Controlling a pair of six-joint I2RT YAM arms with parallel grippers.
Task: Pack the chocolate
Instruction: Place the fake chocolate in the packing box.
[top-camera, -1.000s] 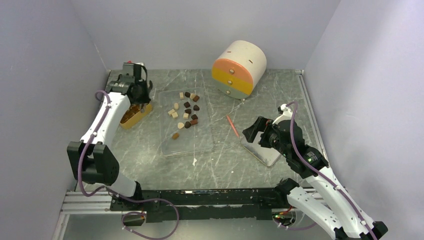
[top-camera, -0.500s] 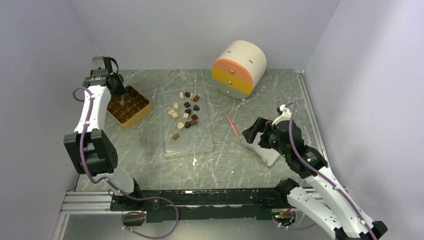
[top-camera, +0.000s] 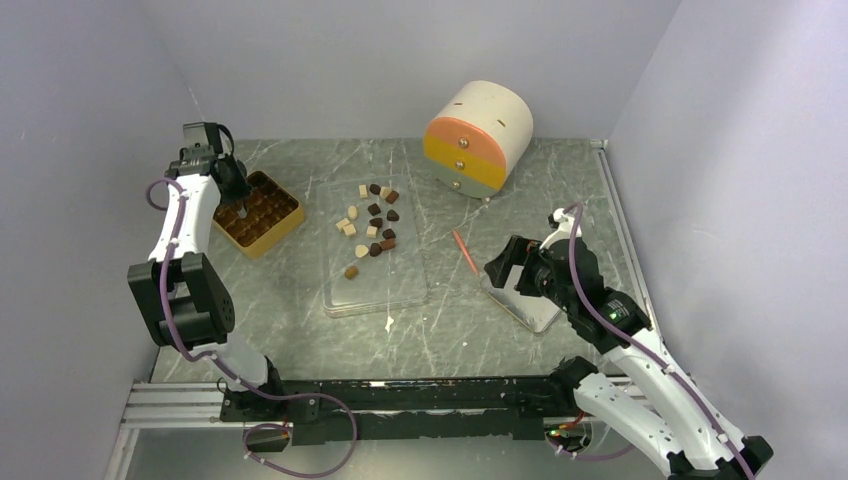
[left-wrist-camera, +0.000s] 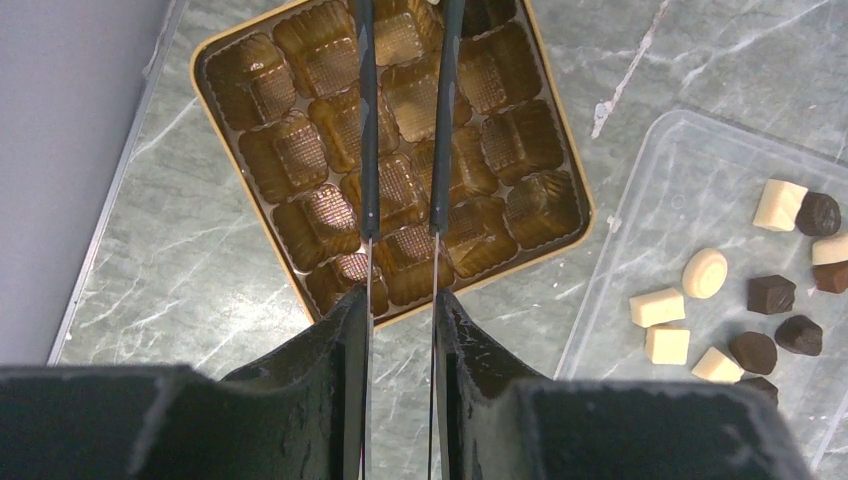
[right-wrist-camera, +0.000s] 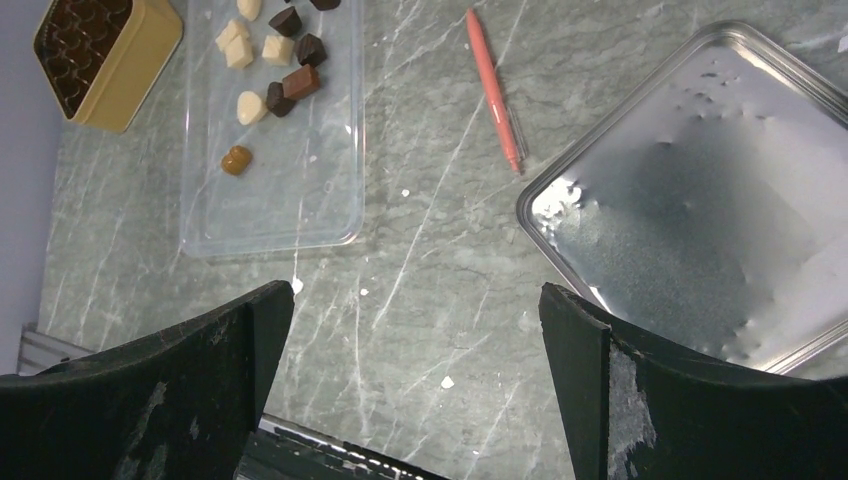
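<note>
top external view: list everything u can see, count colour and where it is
chocolates: about sixteen, dark brown, mid-brown and cream, loose on the clear tray
clear tray: one, see-through, middle of the table
compartment box: one, gold, far left, the cells that show look empty
pen: one, orange-red, on the table right of the clear tray
metal tray: one, silver, near right
round container: one, cream with an orange and yellow face, far side, right of the middle
table: one, grey-green marble
left fingers: two, thin and dark, narrow gap, over the compartment box
right fingers: two, black, wide apart, above the table beside the metal tray
</note>
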